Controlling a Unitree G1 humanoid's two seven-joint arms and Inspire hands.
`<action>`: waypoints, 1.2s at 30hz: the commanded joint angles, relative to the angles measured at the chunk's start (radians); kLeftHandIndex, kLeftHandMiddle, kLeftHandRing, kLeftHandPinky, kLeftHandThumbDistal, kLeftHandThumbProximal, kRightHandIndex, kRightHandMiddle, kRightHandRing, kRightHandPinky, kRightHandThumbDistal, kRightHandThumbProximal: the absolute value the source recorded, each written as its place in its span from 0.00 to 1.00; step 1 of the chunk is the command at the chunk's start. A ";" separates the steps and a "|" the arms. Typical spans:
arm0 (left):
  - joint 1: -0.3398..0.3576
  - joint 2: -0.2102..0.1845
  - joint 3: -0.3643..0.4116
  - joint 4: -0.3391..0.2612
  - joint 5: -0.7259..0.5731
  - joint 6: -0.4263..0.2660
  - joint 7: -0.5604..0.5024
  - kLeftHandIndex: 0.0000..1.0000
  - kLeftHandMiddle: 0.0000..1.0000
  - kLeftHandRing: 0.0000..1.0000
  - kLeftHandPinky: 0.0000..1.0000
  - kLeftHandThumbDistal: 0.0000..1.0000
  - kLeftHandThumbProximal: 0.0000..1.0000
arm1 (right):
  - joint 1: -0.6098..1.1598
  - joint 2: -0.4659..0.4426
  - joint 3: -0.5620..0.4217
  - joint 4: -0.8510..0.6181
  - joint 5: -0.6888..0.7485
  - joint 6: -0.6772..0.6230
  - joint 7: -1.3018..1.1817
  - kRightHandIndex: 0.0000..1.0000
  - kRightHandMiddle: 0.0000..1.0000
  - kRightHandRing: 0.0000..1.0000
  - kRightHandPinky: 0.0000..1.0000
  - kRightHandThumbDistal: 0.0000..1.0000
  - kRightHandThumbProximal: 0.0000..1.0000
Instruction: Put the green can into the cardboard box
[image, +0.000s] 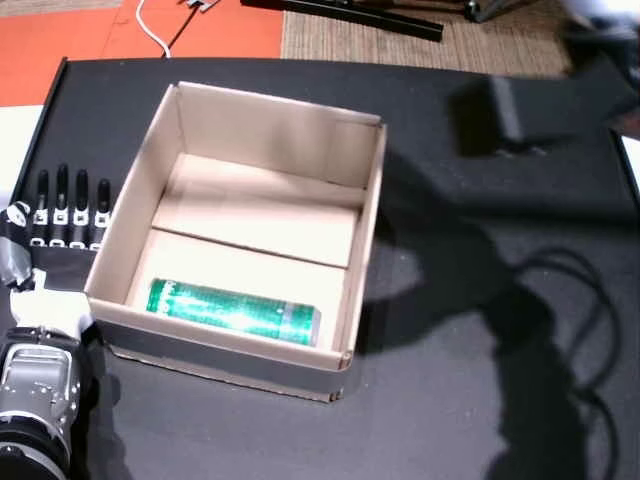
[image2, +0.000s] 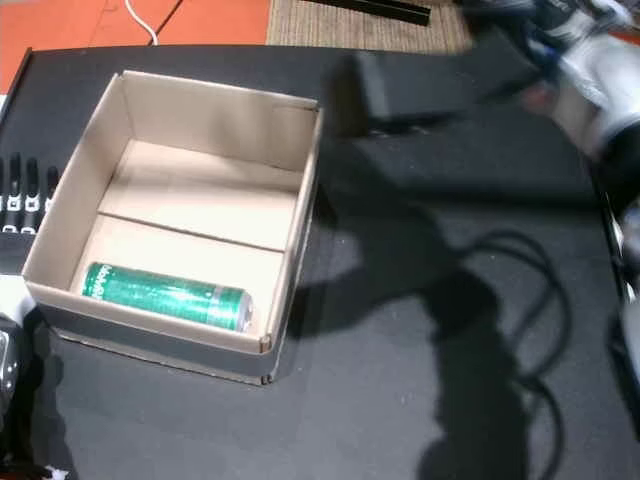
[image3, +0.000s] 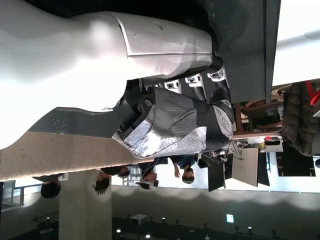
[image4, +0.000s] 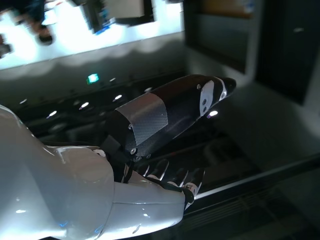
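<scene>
Robot hand on the left (image: 70, 210) rests spread and empty on the tabletop (image: 480, 400) beside the box (image: 365, 225); right robot hand (image4: 170, 117) also holds nothing; can (image: 233, 311) lies inside; task looks done.

Glossy metal green can (image: 233, 311); matt cardboard box (image: 272, 132); matt black table (image: 480, 380).

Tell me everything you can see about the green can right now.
The green can is a slim cylinder with a shiny green printed wrap and a silvery metal end. It lies on its side on the floor of the open cardboard box, in both head views, along the wall nearest the robot and close to it; actual contact there is unclear. Its silvery end points toward the box's right side. No hand touches it. The print is too blurred to read.
</scene>
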 joint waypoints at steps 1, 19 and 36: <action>0.060 -0.011 -0.007 0.032 0.014 0.008 0.038 0.51 0.53 0.65 0.76 0.00 0.50 | 0.101 -0.059 -0.044 -0.075 0.026 -0.030 -0.003 0.83 0.85 0.87 0.91 1.00 0.39; 0.074 0.002 -0.022 0.031 0.019 0.006 0.024 0.47 0.52 0.64 0.78 0.00 0.48 | 0.956 -0.040 -0.310 -0.648 0.122 -0.075 0.271 0.76 0.87 0.93 0.99 0.90 0.54; 0.069 0.016 -0.029 0.032 0.025 0.012 0.029 0.50 0.54 0.65 0.81 0.00 0.53 | 1.215 0.118 -0.312 -0.382 0.159 -0.245 0.280 0.77 0.83 0.91 0.99 0.98 0.35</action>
